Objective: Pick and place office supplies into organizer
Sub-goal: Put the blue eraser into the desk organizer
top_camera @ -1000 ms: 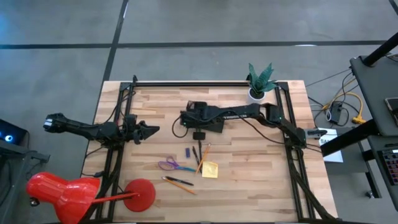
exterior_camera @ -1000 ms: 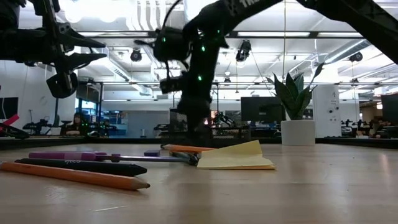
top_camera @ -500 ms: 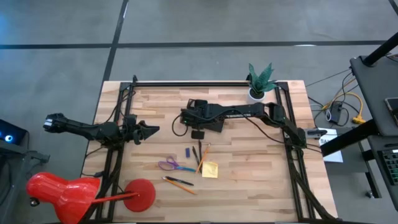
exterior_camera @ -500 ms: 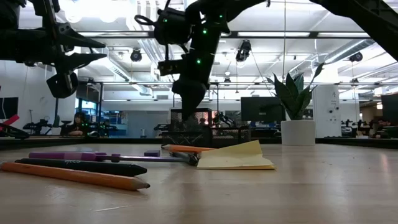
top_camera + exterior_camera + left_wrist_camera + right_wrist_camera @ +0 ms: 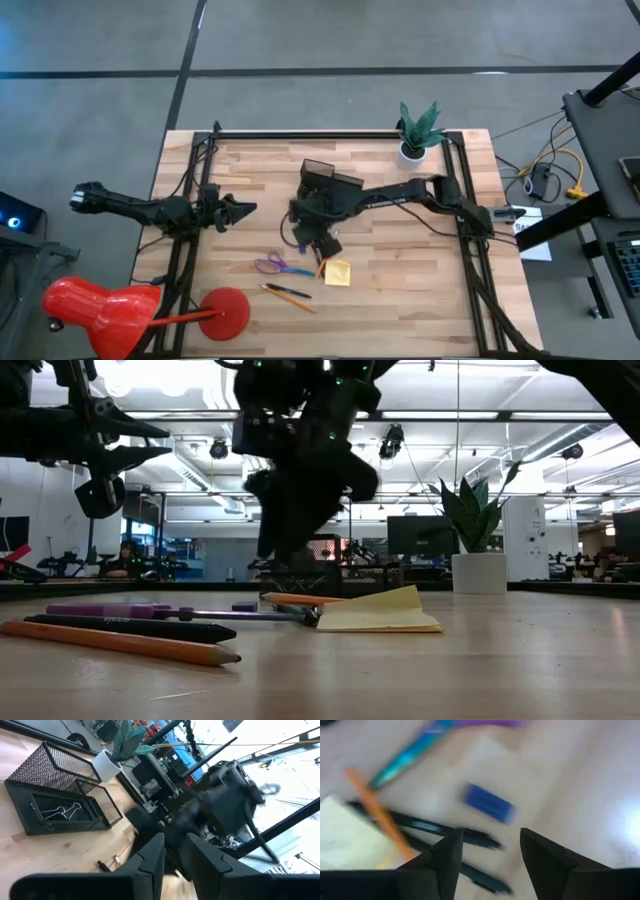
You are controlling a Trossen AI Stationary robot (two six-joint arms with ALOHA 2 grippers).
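Your table (image 5: 420, 290) carries the black mesh organizer (image 5: 322, 176) near its far middle, a binder clip (image 5: 61, 812) lying in its lower tray. The right tool (image 5: 487, 851), fingers spread and grasping nothing, hangs over the loose supplies nearer you: purple scissors (image 5: 276, 266), yellow sticky-note pad (image 5: 337, 272), orange pencil (image 5: 379, 816), two dark pens (image 5: 445, 836), a small blue eraser (image 5: 489, 804). You're on the reach-to-pick step; next, lower and straddle a pen. The left tool (image 5: 243, 209) waits at the left, partly closed, grasping nothing.
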